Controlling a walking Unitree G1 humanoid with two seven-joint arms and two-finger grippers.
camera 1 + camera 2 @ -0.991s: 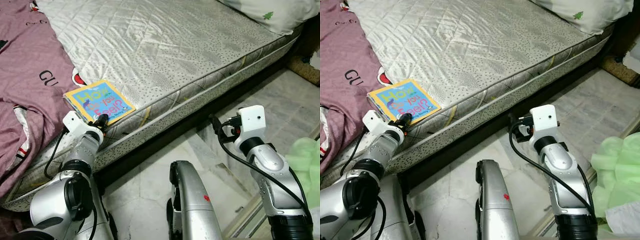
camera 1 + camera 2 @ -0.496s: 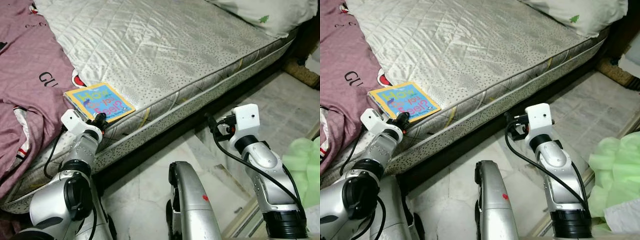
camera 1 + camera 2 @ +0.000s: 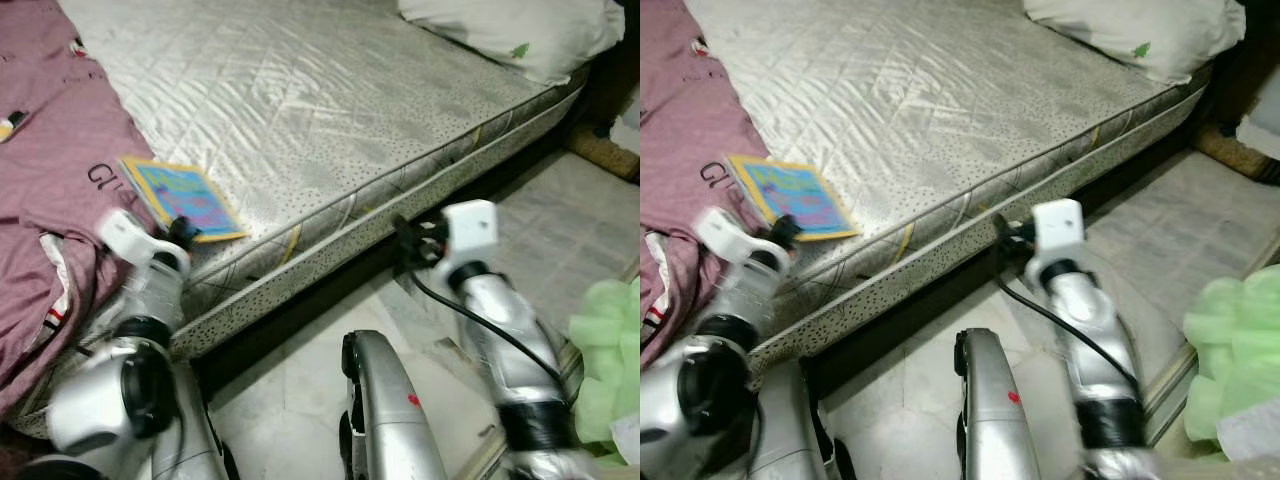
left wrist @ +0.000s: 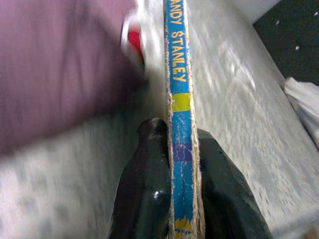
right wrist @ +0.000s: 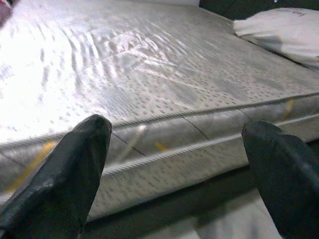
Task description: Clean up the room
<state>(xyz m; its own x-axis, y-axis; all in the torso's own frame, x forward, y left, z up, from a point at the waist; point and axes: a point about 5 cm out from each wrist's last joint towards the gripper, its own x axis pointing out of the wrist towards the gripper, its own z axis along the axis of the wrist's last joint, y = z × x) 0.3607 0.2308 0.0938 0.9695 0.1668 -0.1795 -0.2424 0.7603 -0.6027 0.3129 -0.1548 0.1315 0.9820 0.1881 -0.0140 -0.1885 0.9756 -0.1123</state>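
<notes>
- Across the upper part of my head views lies a bare quilted mattress [image 3: 330,110], silver-grey and speckled along its side, on a dark base above a pale tiled floor [image 3: 280,385].
- At my left a purple blanket [image 3: 50,190] covers the mattress's near corner and droops over its edge.
- Near that blanket a colourful book [image 3: 180,197] is held tilted, lifting off the mattress, close to the edge.
- My left claw [image 4: 182,164] is clenched on the book's near edge; in the left wrist view one finger [image 4: 144,194] sits on each side of the blue spine, which reads "ANDY STANLEY".
- My right claw [image 5: 174,144] hangs released, its fingers [image 5: 75,164] wide apart, beside the mattress's side and above the floor, touching nothing.
- A white pillow [image 3: 510,30] rests at the far right end of the mattress.
- A pale green bag [image 3: 1235,350] sits on the floor at my right, well apart from both claws.
- Both head views are blurred.
</notes>
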